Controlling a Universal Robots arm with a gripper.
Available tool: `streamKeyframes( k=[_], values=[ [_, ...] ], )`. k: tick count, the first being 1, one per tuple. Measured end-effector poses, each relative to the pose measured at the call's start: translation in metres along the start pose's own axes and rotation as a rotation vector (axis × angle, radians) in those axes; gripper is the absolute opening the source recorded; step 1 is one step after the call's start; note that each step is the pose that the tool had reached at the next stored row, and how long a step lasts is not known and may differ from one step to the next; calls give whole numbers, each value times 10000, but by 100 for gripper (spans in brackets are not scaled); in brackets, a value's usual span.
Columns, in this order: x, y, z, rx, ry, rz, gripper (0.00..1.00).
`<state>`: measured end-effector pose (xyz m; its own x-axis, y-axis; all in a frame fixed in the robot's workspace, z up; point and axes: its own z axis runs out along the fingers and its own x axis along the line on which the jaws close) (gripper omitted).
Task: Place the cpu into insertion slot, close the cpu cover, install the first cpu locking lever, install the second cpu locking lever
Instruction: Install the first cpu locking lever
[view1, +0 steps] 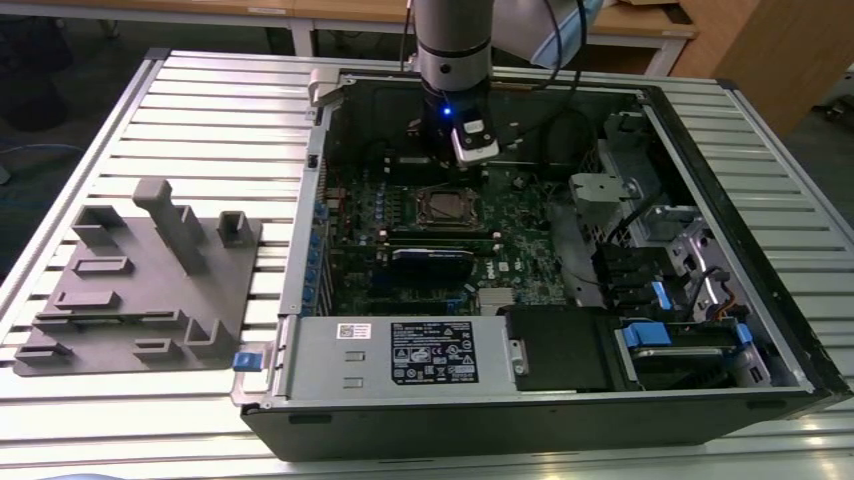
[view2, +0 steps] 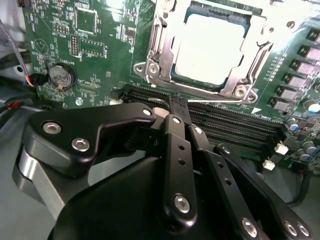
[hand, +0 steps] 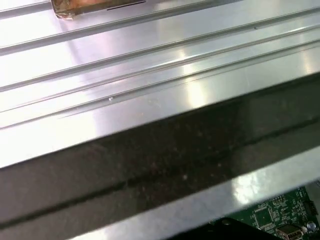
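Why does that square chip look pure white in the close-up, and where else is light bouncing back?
Second wrist view: glare washes the cpu near white. First wrist view: bright patches reflect off the grooved table. Exterior view: the table slats shine, while the inside of the computer case lies in shadow.

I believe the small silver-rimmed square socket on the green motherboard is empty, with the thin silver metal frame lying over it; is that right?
Not quite: the silver-rimmed square socket is not empty. The second wrist view shows the flat square silver-grey cpu seated in it, with the thin silver metal frame lying over it.
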<state>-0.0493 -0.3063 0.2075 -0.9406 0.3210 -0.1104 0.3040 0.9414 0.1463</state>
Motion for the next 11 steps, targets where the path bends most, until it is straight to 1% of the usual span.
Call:
streamKeyframes(
  k=[1, 3, 5, 9, 11],
  values=[
    [1, 0, 0, -39, 12, 7, 11],
    [3, -1, -1, -91, 26, 15, 11],
    [6, -1, 0, -108, 23, 15, 11],
    [23, -9, 16, -134, -53, 7, 11],
    [38, -15, 22, -143, -76, 4, 11]
  ],
)
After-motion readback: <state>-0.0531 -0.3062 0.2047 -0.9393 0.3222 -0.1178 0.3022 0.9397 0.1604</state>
